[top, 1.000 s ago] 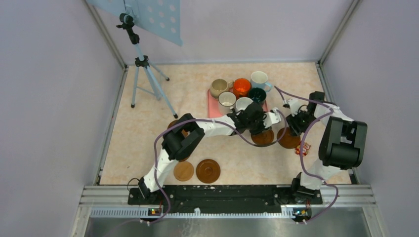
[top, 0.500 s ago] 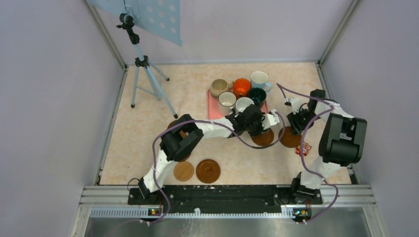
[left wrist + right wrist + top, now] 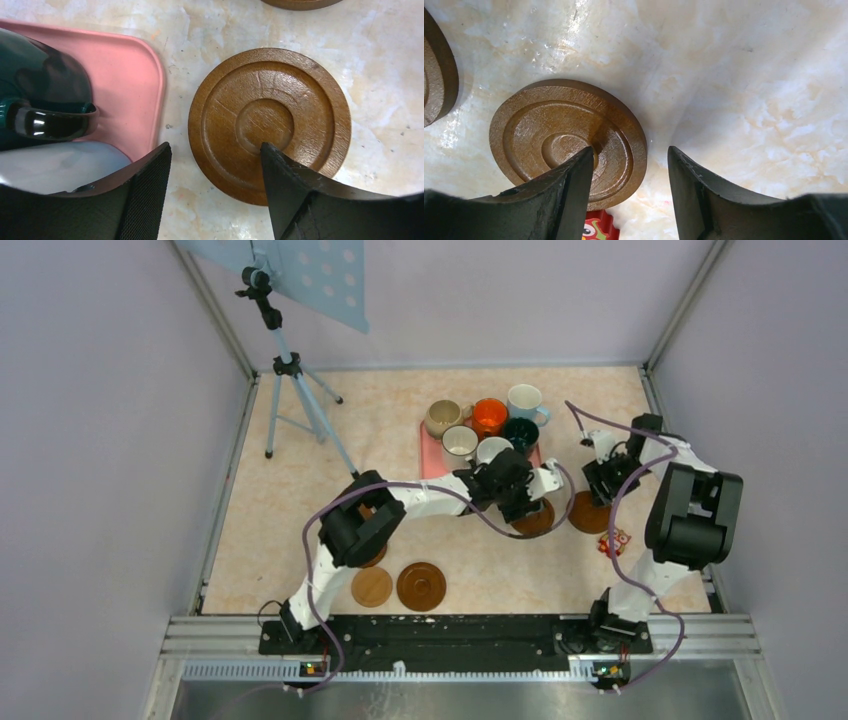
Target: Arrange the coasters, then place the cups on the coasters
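Two dark brown coasters lie flat on the table in front of the pink tray (image 3: 431,462). My left gripper (image 3: 215,147) hangs open over the left one (image 3: 270,122), one finger above its ringed face, the other at the edge of the tray. My right gripper (image 3: 630,150) is open above the right coaster (image 3: 569,140), holding nothing. A tan coaster (image 3: 371,586) and a dark one (image 3: 421,585) lie near the front. Another coaster (image 3: 372,557) peeks from under the left arm. Several cups stand on the tray, among them dark green (image 3: 520,432), orange (image 3: 489,415) and beige (image 3: 440,417).
A small red owl figurine (image 3: 594,227) lies just beside the right coaster. A camera tripod (image 3: 290,390) stands at the back left. Metal frame rails border the table on both sides. The dark green cup (image 3: 45,95) and a whitish cup (image 3: 60,165) sit close to my left fingers.
Both grippers have opened wider over the coasters, which now lie free on the table. The right gripper has drawn back slightly toward the far side.
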You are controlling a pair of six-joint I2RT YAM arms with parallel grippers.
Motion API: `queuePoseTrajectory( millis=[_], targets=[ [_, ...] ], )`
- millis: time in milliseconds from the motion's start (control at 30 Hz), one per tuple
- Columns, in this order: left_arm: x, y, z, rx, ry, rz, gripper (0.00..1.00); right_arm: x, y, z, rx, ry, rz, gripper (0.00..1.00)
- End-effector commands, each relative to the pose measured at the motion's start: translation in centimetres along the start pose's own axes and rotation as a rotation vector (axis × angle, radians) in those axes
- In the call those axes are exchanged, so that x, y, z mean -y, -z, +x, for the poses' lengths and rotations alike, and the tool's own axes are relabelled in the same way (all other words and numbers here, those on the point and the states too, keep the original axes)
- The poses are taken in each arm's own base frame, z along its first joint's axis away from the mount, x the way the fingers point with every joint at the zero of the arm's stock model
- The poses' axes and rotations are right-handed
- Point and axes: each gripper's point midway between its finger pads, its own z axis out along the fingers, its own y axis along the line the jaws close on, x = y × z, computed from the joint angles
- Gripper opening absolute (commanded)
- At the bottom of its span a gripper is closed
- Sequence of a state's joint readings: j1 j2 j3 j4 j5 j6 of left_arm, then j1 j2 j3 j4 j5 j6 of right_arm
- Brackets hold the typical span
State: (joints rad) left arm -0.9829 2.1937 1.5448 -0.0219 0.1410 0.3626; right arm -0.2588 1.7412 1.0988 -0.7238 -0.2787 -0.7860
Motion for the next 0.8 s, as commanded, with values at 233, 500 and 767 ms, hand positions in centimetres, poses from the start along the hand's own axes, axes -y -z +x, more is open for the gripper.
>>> queuePoseTrajectory(
  millis=[233,500,767],
  targets=[
    [0.8,11.6,-7.1,0.168,0.035,0.083,0.78,-0.7,4.4,-3.9,0.155,0.048,-0.006,0.66],
    [0.2,23.0,2.0,0.087,0.052,0.234,0.88,-5.6,6.5,-6.0,0.231,0.125,-0.068,0.71],
    [-3.4,29.7,15.1,-0.193,0.089,0.176,0.88,-8.9,6.5,-6.2,0.234,0.127,-0.128,0.72]
  ],
)
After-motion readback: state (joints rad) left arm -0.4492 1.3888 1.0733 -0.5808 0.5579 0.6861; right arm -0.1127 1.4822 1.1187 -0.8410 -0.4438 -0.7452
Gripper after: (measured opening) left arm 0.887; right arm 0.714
